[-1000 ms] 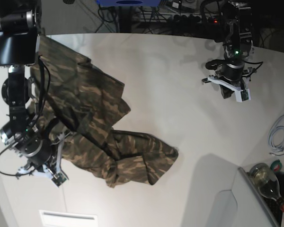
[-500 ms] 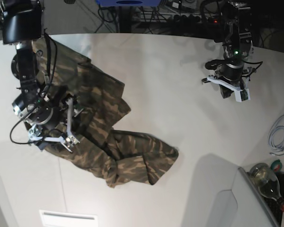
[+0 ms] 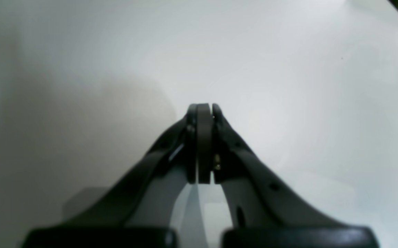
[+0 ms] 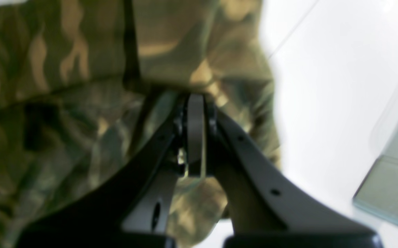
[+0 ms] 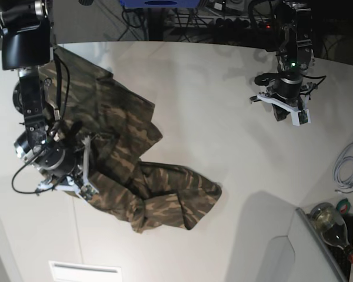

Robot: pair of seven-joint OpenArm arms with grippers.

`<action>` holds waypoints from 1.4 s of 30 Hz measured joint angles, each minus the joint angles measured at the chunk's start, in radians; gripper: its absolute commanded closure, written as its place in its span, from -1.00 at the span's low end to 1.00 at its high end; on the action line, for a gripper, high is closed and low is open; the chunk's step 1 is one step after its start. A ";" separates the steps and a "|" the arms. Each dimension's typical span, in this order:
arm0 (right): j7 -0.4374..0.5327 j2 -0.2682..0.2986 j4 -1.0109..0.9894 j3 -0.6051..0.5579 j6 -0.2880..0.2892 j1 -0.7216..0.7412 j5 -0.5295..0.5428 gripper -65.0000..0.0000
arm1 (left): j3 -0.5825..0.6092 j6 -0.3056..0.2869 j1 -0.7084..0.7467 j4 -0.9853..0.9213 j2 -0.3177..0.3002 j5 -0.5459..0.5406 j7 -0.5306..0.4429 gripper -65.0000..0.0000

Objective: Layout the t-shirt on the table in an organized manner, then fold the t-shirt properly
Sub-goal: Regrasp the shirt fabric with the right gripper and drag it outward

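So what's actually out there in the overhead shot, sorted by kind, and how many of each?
Camouflage t-shirt: 1
White table: 1
Robot grippers, right gripper and left gripper: 2
Glass bottle: 1
White cable: 1
Total: 6

We seem to be in a robotics lab: two arms (image 5: 29, 88) work over a large white table (image 5: 212, 106), bare of any household furnishing. Behind the table's far edge we see tangled cables (image 5: 223, 20) and dark equipment with a small red light (image 5: 267, 26), beside something blue (image 5: 159, 3). At the near right we see a coiled white cable (image 5: 348, 167) and a bottle (image 5: 332, 226), clutter that suits a test bench rather than a home.
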 measured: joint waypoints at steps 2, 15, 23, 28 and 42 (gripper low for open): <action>-0.017 0.000 0.005 0.000 0.000 0.050 -0.027 1.00 | 0.001 0.000 0.000 0.000 0.000 0.000 0.000 1.00; -0.095 -0.002 0.102 -0.034 0.000 0.005 -0.173 -0.35 | 0.001 0.000 0.001 0.000 0.018 0.000 0.003 1.00; 0.021 -0.023 0.033 -0.066 0.002 -0.087 -0.170 -0.69 | 0.001 0.000 -0.002 0.000 0.016 0.000 0.000 1.00; 0.033 -0.050 -0.111 0.006 0.001 -0.032 -0.170 -0.46 | 0.008 0.000 -0.005 0.000 0.015 0.000 0.000 1.00; 0.029 -0.045 -0.121 0.040 0.000 0.074 -0.181 1.00 | 0.005 0.004 0.002 0.000 0.016 0.000 0.000 1.00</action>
